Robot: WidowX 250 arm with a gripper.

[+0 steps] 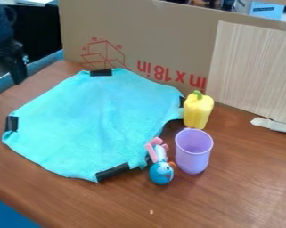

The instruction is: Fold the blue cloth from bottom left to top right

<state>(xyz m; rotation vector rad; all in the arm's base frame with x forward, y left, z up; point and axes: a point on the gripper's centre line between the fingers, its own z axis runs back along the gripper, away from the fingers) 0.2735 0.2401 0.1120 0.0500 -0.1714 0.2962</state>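
Observation:
The black gripper [16,67] hangs at the upper left, beyond the table's left edge and apart from the cloth. Spread mostly flat on the table, the blue cloth [97,120] has a few soft wrinkles. Black strips mark its top, left, bottom and right edges, the right one partly hidden behind the yellow pepper. Its lower right side curves inward near the toys.
A yellow toy pepper [197,111], a purple cup [194,151] and a small blue toy figure [161,173] stand along the cloth's right side. Behind are a cardboard wall [169,42] and a wood-grain panel [258,71]. A whitish piece [273,125] lies at the right.

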